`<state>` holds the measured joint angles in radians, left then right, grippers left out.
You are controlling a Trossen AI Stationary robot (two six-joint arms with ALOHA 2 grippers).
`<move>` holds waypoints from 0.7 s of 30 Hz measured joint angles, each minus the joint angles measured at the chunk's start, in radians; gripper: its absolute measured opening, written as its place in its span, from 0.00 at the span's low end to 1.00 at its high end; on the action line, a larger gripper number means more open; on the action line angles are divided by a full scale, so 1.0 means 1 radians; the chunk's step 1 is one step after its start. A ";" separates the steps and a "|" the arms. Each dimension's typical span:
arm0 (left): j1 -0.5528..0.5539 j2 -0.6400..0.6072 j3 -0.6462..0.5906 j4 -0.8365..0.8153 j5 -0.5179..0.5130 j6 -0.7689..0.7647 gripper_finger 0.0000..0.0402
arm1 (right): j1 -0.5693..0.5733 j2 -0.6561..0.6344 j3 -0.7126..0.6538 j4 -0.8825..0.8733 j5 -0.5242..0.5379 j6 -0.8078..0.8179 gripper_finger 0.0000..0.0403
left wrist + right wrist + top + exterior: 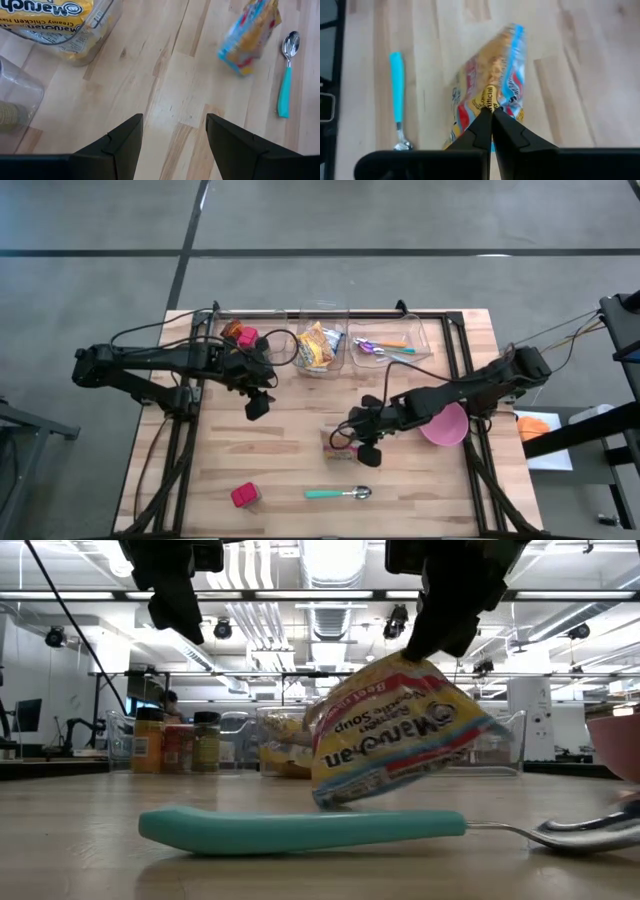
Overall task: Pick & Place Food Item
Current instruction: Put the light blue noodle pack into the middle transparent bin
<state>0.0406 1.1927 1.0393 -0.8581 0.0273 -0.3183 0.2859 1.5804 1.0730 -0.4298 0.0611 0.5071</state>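
Note:
A yellow instant-soup packet (395, 735) with red and blue print hangs under my right gripper (491, 114), which is shut on it over the table's middle right (355, 442). The packet also shows in the left wrist view (250, 35). My left gripper (175, 135) hovers open above bare wood near the far bins (257, 405), with nothing between its fingers. My right gripper pinches the packet's upper sealed edge (490, 97) between its two fingers. The fingers slant down from above and from the table's right side. The packet hangs tilted below them; whether its low corner (328, 802) still touches the table, I cannot tell.
Three clear bins line the far edge: one with pink and orange items (240, 335), one with more soup packets (318, 345), one with cutlery (385, 345). A pink bowl (445, 425) sits at right. A teal-handled spoon (338, 494) and a pink block (244, 496) lie near the front.

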 joint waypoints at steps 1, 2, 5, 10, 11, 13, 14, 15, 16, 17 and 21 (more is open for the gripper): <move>0.000 0.000 0.000 0.000 0.000 0.000 0.56 | 0.000 -0.010 0.000 -0.006 0.014 0.000 0.02; 0.000 0.000 0.000 0.000 -0.001 0.000 0.56 | 0.000 -0.016 0.000 -0.018 0.027 -0.001 0.02; 0.000 0.000 0.000 0.000 -0.004 0.000 0.56 | 0.000 -0.032 0.000 -0.017 0.056 -0.001 0.02; 0.000 0.000 0.000 0.000 -0.008 0.000 0.56 | 0.000 -0.061 0.000 -0.016 0.119 -0.002 0.02; 0.000 0.000 0.000 0.000 -0.009 0.000 0.56 | -0.001 -0.070 0.000 -0.017 0.132 -0.002 0.02; 0.000 0.000 0.000 0.000 -0.012 0.000 0.56 | -0.003 -0.088 0.000 -0.017 0.158 -0.010 0.02; 0.000 0.000 0.000 0.002 -0.017 -0.002 0.56 | -0.004 -0.098 0.000 -0.016 0.176 -0.012 0.02; 0.000 0.000 0.000 0.009 -0.029 -0.007 0.56 | -0.008 -0.109 0.000 -0.016 0.192 -0.015 0.02; 0.000 0.000 0.000 0.027 -0.041 -0.021 0.56 | -0.011 -0.122 0.000 -0.017 0.206 -0.018 0.02; 0.000 0.000 0.000 0.049 -0.051 -0.035 0.56 | -0.017 -0.135 0.000 -0.017 0.214 -0.020 0.02; -0.001 0.000 0.000 0.165 -0.069 -0.046 0.56 | -0.054 -0.199 0.000 -0.015 0.261 -0.021 0.02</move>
<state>0.0400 1.1927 1.0393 -0.6934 -0.0414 -0.3639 0.2316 1.3819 1.0733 -0.4449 0.3225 0.4856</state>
